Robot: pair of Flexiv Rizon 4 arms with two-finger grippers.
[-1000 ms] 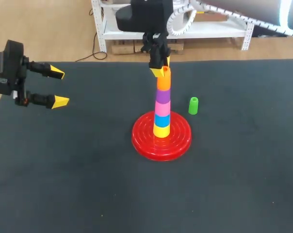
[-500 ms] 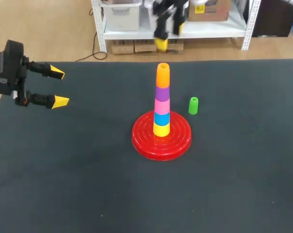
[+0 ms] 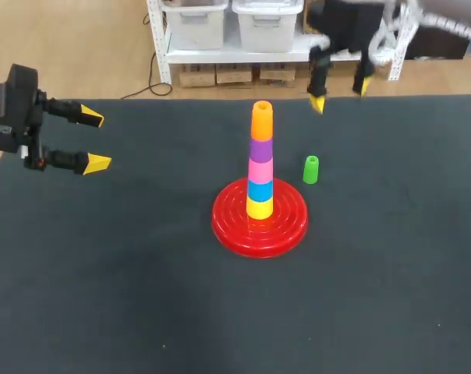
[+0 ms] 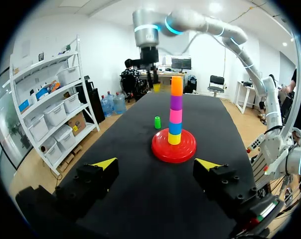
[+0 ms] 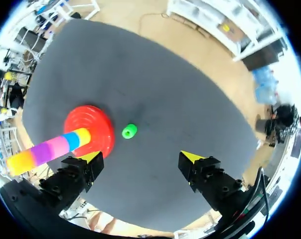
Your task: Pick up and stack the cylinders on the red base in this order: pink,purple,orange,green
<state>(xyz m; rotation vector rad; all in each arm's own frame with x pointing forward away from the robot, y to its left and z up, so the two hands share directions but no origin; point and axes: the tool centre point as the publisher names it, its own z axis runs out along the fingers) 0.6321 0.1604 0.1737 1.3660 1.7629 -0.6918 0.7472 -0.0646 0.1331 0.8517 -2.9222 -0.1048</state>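
- Head view: the red base [image 3: 229, 226] lies flat near the middle of the dark table [image 3: 142, 304].
- On the red base stands a column [image 3: 260, 167] of five pieces, its long axis straight up. From the bottom they are the yellow cylinder [image 3: 259, 209], blue cylinder [image 3: 260, 190], pink cylinder [image 3: 260, 169], purple cylinder [image 3: 261, 148] and orange cylinder [image 3: 262, 123].
- The green cylinder [image 3: 311, 169] stands alone on the table just beside the base, on my right and apart from its rim. Its long axis is also upright. Its open end seems to face up, though it is too small for me to be sure.
- My left pincer [image 3: 95, 140] hangs over the table's left edge, well away from the base. Its fingers are spread and hold nothing, and they point across the table toward the column.
- From the left wrist, the column [image 4: 175, 112] and the green cylinder [image 4: 157, 122] stand ahead of that spread pincer [image 4: 157, 164].
- My right pincer [image 3: 339, 95] is blurred over the far edge, beyond the green cylinder. Its fingers are apart and empty.
- From the right wrist, that pincer [image 5: 140, 157] looks down on the green cylinder [image 5: 129, 131], which sits ahead of the gap between its fingers, with the red base [image 5: 90, 117] beside it.
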